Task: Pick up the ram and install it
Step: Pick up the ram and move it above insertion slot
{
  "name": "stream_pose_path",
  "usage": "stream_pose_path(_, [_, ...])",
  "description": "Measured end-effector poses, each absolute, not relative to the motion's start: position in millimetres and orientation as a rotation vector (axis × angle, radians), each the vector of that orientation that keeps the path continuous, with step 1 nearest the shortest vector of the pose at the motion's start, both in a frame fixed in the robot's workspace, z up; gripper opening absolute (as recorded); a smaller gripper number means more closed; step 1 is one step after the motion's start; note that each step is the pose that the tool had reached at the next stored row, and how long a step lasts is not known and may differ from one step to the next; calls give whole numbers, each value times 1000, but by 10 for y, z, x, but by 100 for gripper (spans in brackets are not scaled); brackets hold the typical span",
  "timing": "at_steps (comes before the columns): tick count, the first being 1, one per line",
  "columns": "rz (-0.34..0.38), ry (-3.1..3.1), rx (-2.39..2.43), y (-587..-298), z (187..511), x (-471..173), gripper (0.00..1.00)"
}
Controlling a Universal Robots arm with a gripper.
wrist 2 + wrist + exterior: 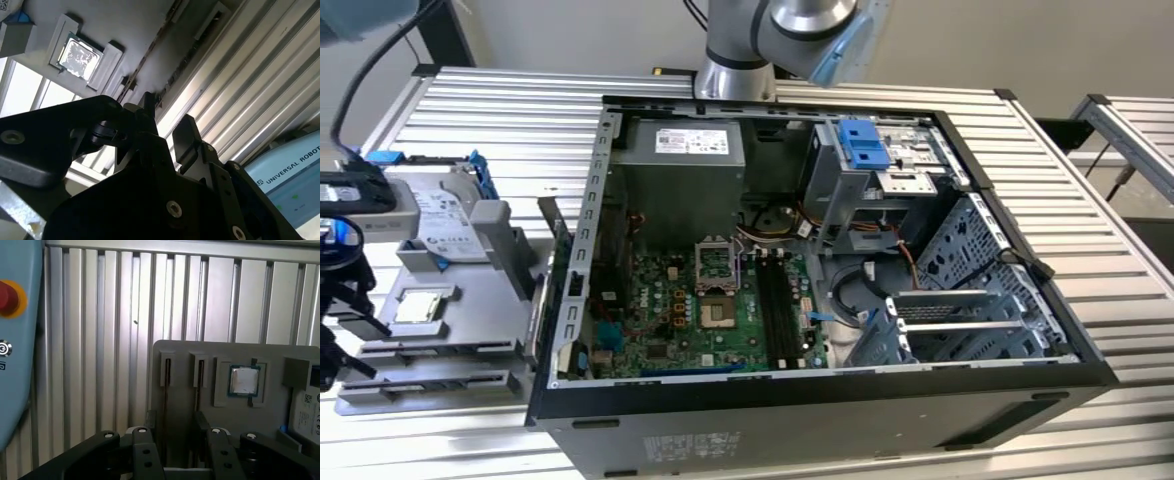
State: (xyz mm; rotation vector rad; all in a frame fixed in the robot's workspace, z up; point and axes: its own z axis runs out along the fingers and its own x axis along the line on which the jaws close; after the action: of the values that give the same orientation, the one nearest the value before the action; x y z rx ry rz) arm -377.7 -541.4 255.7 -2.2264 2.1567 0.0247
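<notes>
Two narrow slots run side by side in the grey holder (260, 415). In each stands a thin dark strip on edge, which I take for the ram (166, 385). In the second wrist view the ram (150, 57) shows as a long dark brownish edge. My gripper (175, 422) hovers over the slots' near end, open, with black fingers (150, 421) on either side of the first slot and nothing between them. The second wrist view shows the gripper (167, 117) with the same gap. The holder (480, 290) sits at the exterior view's left.
A square silver processor chip (244, 381) lies in a pocket of the holder, and a hard drive (440, 225) lies beyond it. The open computer case (587, 395) with its motherboard (694, 320) fills the middle of the ribbed metal table (494, 120). A blue pendant (17, 340) lies nearby.
</notes>
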Motion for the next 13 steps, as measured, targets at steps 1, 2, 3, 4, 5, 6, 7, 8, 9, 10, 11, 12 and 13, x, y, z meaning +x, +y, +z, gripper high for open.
stream_pose_path(1, [25,2157,-2226,-5414,2540,-3776,100])
stream_pose_path(2, [25,2157,-2226,-5414,2522,-3774,100])
stream_pose_path(3, [25,2157,-2227,-5415,2503,-3770,100])
stream_pose_path(4, [25,2157,-2227,-5416,2485,-3768,100])
stream_pose_path(5, [25,2157,-2227,-5419,2467,-3766,100])
stream_pose_path(6, [25,2157,-2227,-5425,2448,-3765,100])
stream_pose_path(7, [25,2157,-2226,-5430,2430,-3765,100])
stream_pose_path(8, [25,2160,-2224,-5431,2412,-3766,100])
stream_pose_path(9, [25,2162,-2221,-5433,2394,-3766,100])
stream_pose_path(10, [25,2163,-2220,-5436,2374,-3765,100])
stream_pose_path(11, [25,2164,-2219,-5439,2357,-3764,100])
stream_pose_path(12, [24,2165,-2218,-5442,2340,-3762,100])
stream_pose_path(13, [24,2166,-2218,-5447,2322,-3758,100])
